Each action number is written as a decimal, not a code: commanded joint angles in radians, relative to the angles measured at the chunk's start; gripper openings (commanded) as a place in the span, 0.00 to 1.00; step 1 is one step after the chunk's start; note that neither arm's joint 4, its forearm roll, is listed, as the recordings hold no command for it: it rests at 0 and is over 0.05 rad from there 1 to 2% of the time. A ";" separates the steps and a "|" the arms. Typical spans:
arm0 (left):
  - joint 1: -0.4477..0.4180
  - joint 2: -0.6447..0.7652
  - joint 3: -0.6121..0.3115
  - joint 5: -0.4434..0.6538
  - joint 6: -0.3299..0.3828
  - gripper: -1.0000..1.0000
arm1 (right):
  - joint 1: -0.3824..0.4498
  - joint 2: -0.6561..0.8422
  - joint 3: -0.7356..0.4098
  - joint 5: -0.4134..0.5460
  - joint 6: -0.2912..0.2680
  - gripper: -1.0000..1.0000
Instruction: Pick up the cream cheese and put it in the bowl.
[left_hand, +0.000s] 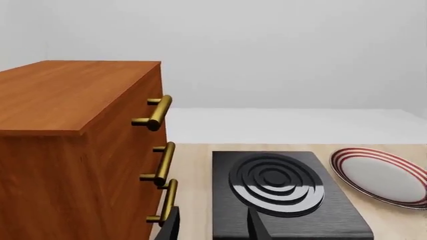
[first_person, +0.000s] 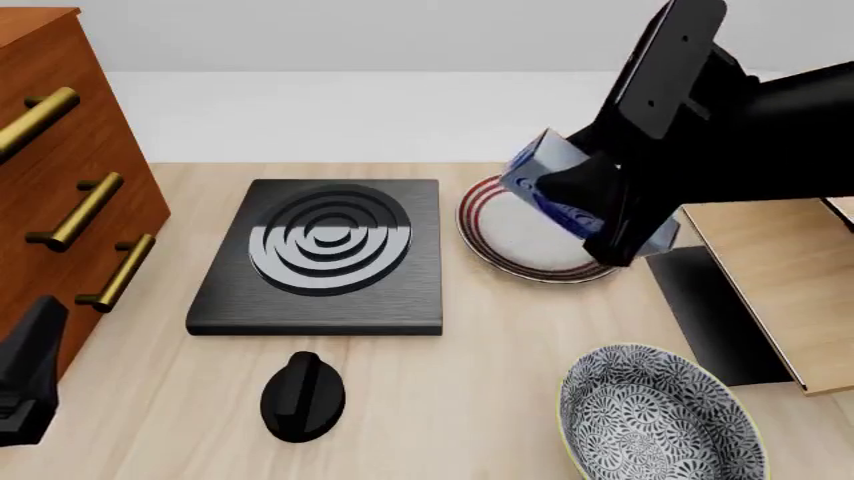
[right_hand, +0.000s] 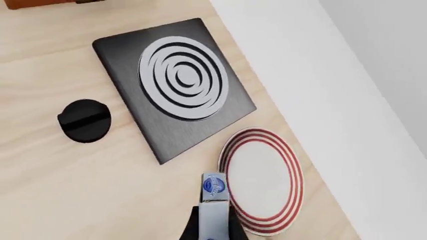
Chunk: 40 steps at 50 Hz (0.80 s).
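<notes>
While your right gripper (first_person: 603, 215) clamps the cream cheese (first_person: 554, 190) above the plate (first_person: 514, 245), the bowl (first_person: 661, 415) sits near you; left gripper (left_hand: 213, 227) looks open, holding nothing.

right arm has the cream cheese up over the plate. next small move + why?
Probably carry it toward the camera side until it sits over the bowl. The right gripper holds the cream cheese lifted above the red-ringed plate, jaws shut on it, and the bowl is nearer the arms.
</notes>
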 joint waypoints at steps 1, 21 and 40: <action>-0.007 0.000 0.008 -0.006 -0.002 1.00 | -0.031 -0.049 -0.021 0.099 0.066 0.00; -0.016 0.000 0.013 -0.013 -0.015 1.00 | -0.065 -0.060 0.060 0.156 0.089 0.00; -0.022 0.000 0.017 -0.017 -0.015 1.00 | -0.052 -0.159 0.180 0.123 0.170 0.00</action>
